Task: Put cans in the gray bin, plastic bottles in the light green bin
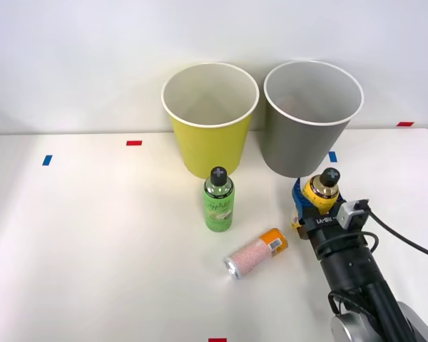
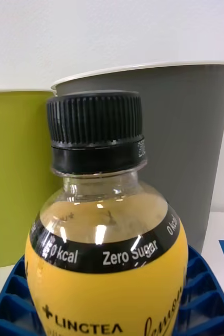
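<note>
My right gripper (image 1: 319,205) is shut on the yellow plastic bottle (image 1: 322,191), which stands upright with its black cap up, just in front of the gray bin (image 1: 303,146). Blue ribbed fingers (image 2: 203,294) hug both sides of the yellow bottle (image 2: 109,247). Behind it rise the gray bin (image 2: 195,131) and the light green bin (image 2: 12,173). The green plastic bottle (image 1: 218,203) stands upright in front of the light green bin (image 1: 210,135). A pinkish can (image 1: 255,254) with an orange end lies on its side between the green bottle and my arm.
Both bins stand side by side at the back of the white table (image 1: 93,249), open and with nothing showing inside. Small tape marks dot the table: two blue (image 1: 47,159), three red (image 1: 405,123). A black cable (image 1: 406,242) trails from my wrist.
</note>
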`<state>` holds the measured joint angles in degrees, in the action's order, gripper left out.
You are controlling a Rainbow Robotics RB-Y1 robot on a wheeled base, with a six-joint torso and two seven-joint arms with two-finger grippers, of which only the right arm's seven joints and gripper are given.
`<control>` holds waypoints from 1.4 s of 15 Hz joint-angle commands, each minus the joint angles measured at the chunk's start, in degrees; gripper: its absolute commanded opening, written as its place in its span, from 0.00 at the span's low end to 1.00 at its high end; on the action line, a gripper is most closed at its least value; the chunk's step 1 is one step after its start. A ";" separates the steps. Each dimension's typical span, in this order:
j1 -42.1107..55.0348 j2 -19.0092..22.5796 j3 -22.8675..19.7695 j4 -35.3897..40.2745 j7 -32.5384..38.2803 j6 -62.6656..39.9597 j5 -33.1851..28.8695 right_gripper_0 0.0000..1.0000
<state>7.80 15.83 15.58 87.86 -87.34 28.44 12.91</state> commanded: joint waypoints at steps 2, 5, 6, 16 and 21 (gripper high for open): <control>0.28 -0.09 -0.11 0.03 -0.02 0.65 0.19 0.02; 2.65 0.17 -0.11 2.40 0.16 1.89 0.01 0.02; 4.59 0.61 -0.02 5.13 0.24 1.80 0.19 0.02; 11.44 4.74 0.86 25.34 4.11 -7.43 3.09 0.01; 8.72 5.18 0.24 28.24 6.22 -7.87 4.58 0.01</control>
<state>17.04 20.85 15.89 115.47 -81.55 20.65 17.18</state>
